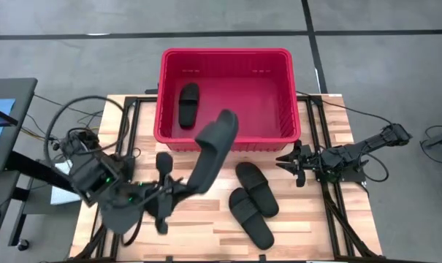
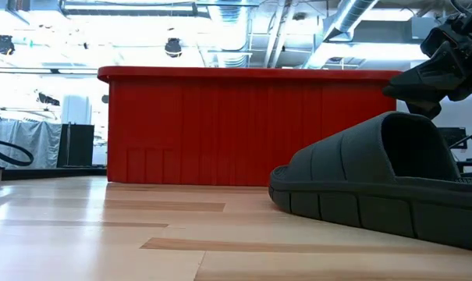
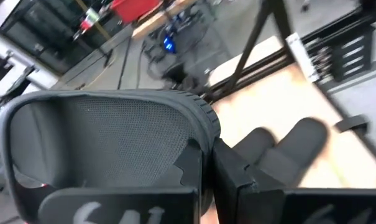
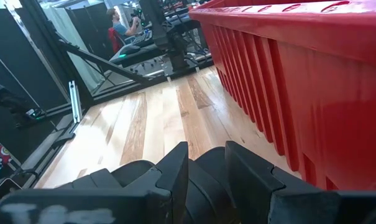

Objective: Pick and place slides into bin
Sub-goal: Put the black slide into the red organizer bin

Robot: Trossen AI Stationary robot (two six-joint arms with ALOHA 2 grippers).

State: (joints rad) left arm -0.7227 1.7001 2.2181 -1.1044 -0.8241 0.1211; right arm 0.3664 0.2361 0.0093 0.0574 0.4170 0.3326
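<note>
Slide (image 1: pixel 210 153) aloft in our left gripper (image 1: pixel 166 191), jaws clamped on one end, nearing the bin (image 1: pixel 224 58). It looks light, stiff, grippy. Right gripper (image 1: pixel 294 164), jaws partly apart, waits beside two slides (image 1: pixel 251 203) on the table (image 1: pixel 206 230).

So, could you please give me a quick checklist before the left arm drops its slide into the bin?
1. Left hand shut on the lifted slide: ok.
2. Lifted slide fully over the bin: not ok, only its tip crosses the front rim.
3. Room inside beside the slide already in the bin: ok.
4. Right hand clear of the path: ok, it waits right of the two slides on the table.
</note>
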